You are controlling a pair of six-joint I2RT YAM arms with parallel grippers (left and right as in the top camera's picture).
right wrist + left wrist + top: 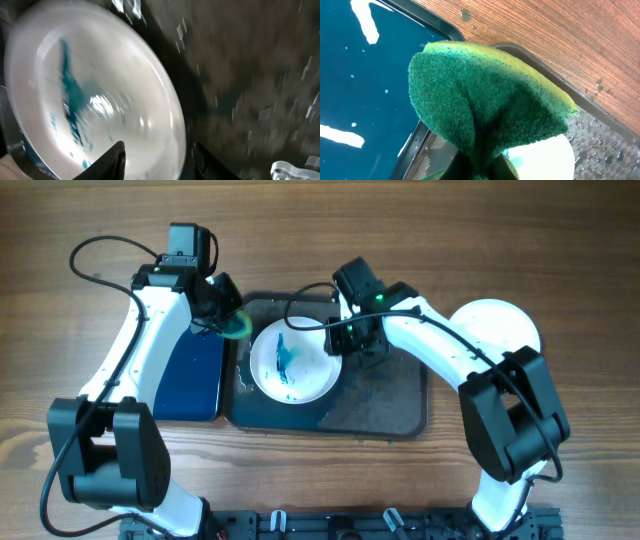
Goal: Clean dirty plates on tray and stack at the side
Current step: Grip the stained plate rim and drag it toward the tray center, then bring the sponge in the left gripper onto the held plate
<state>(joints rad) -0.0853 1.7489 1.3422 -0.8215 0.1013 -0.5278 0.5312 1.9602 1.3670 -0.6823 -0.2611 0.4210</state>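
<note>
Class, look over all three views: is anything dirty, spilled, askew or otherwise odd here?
Yes. The round white plate on the large dark grey rectangular tray carries blue smears across its middle, so it is unwashed. The tray's bare floor is wet with scattered droplets. The green-and-yellow sponge is crumpled double.

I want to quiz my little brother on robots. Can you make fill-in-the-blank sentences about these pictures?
The left claw squeezes a green and yellow ____.
The round white plate in the large dark grey rectangular tray has ____ smears.
Another round white plate lies outside that tray on the wooden ____.
Missing words: sponge, blue, table.
</note>
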